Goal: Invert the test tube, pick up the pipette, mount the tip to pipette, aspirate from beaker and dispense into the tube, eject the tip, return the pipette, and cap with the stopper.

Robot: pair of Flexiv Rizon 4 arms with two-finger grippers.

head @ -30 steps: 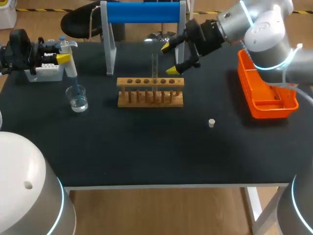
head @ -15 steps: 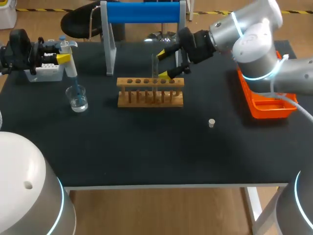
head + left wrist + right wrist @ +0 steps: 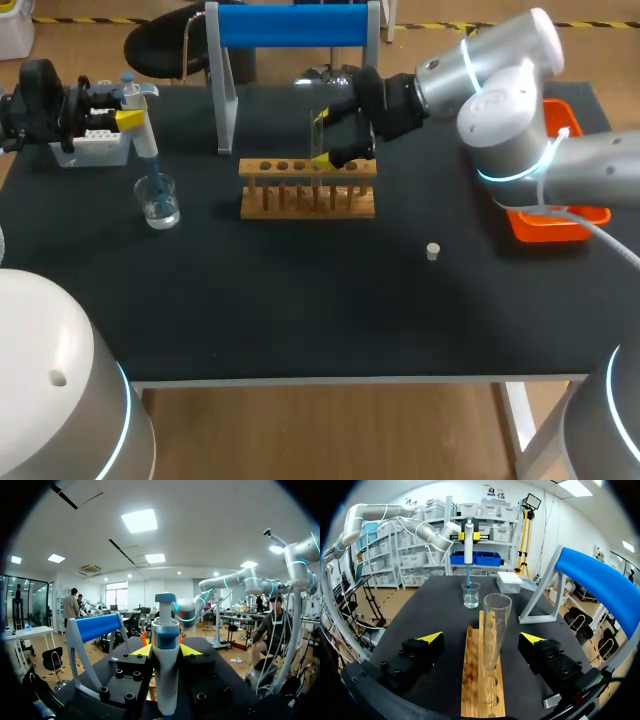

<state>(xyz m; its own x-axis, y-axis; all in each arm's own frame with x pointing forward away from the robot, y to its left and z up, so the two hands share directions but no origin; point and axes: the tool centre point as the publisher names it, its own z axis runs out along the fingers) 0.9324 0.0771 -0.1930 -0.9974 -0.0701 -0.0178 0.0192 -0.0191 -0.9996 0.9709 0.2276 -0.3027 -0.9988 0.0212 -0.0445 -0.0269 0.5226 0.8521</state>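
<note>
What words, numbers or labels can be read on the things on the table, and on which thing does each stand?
None can be read. The pipette, the beaker, the test tube, the wooden rack, the stopper and the orange bin show no legible print; any marks on them are too small to tell.

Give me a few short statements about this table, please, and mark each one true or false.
1. The pipette has its tip in the beaker. True.
2. The right gripper is shut on the test tube. False: its fingers stand apart on either side of the test tube, not touching it.
3. The stopper sits in the test tube. False: it lies on the table, apart from the rack.
4. The left gripper holds the pipette. True.
</note>
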